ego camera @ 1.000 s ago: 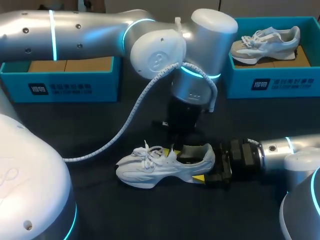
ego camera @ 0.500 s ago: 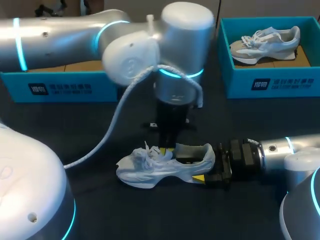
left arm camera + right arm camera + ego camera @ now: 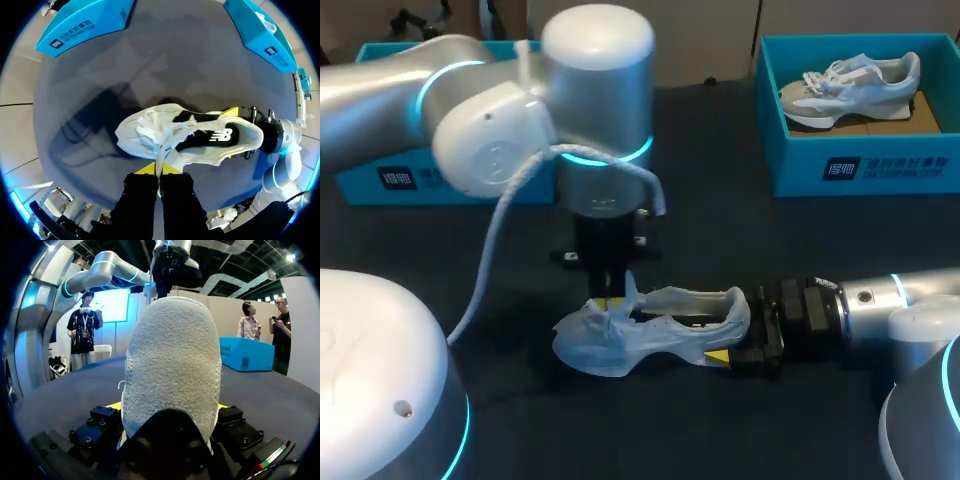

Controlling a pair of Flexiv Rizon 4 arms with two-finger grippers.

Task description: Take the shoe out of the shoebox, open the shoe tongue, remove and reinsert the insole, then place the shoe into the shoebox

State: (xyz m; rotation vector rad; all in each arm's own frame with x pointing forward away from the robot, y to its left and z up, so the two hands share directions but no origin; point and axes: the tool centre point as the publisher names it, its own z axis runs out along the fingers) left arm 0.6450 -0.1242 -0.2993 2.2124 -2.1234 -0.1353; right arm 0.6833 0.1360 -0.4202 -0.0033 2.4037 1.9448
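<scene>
While gripped at front and heel, the shoe [image 3: 655, 340] sits on the table [image 3: 620, 430].
The left gripper [image 3: 160, 169], fingers nearly together, pinches a white strip [image 3: 159, 155] from the laced front — lace or tongue, unclear; the right gripper [image 3: 170, 407] clamps the heel [image 3: 172, 365] from both sides — well apart, a blue shoebox [image 3: 860, 170] holds a second shoe [image 3: 850, 85].
</scene>
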